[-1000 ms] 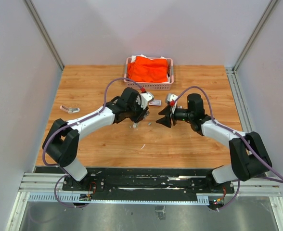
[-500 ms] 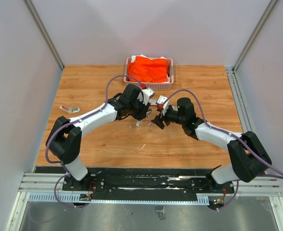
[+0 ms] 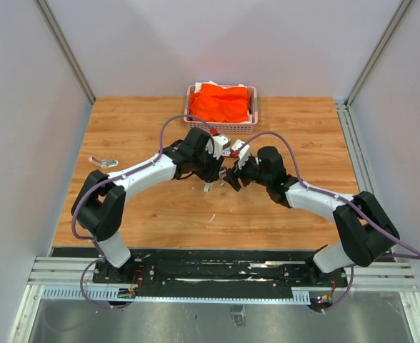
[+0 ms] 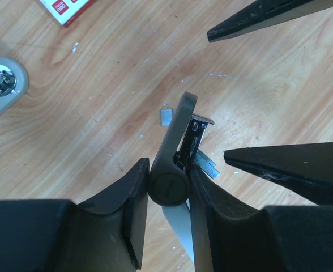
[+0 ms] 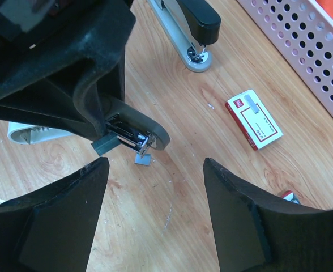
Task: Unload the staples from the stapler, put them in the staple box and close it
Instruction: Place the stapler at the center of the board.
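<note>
The wooden table [image 3: 153, 214] carries both arms, which meet near its centre. At the far edge sits a pink basket [image 3: 224, 128] filled with orange cloth [image 3: 221, 102]. The left gripper [image 4: 167, 170] is clamped narrowly on the rounded hinge end of the grey stapler [image 4: 175, 141], holding it with the nose pointing away from the wrist and the magazine exposed. The right gripper [image 5: 155, 161] stands wide apart and holds nothing; its fingers [image 4: 268, 161] lie to either side of the stapler's nose without touching it. A second stapler [image 5: 192, 28] (black top, grey base) rests on the table beyond, and a white box with a red label [image 5: 253, 119] lies near the basket. The staples [image 4: 207, 165] show as a short silvery strip protruding from the side of the open magazine. A separate small staple piece [image 4: 166, 117] lies flat on the wood just beside the nose.
</note>
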{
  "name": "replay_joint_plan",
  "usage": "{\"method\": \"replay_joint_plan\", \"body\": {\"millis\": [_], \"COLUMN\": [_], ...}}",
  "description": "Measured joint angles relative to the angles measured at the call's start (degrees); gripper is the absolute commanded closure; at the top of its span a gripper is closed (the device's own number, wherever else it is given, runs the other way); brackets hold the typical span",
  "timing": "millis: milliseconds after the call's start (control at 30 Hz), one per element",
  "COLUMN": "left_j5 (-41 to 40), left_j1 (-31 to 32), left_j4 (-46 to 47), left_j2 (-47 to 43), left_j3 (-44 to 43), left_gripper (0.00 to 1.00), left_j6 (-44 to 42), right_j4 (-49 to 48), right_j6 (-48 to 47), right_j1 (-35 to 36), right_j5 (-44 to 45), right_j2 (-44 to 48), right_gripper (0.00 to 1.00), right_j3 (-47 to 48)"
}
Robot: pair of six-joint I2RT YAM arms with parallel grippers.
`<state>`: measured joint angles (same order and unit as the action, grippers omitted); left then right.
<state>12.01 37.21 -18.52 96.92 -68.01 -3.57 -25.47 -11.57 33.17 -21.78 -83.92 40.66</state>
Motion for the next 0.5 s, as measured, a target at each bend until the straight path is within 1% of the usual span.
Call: {"method": "replay_joint_plan", "body": {"millis": [500], "left_j5": [1.0], "left_j1": [0.0], "left_j4": [0.0], "left_j2": [0.7], "left_j3": [0.3], "left_gripper": [1.0], "left_j6": [0.6], "right_j4": [0.2], "right_j6": [0.9], "right_j1": [3.1], "right_j5": [2.4], "right_j2": [-0.1], "right_gripper": [0.3], "right_j3": [0.9]}}
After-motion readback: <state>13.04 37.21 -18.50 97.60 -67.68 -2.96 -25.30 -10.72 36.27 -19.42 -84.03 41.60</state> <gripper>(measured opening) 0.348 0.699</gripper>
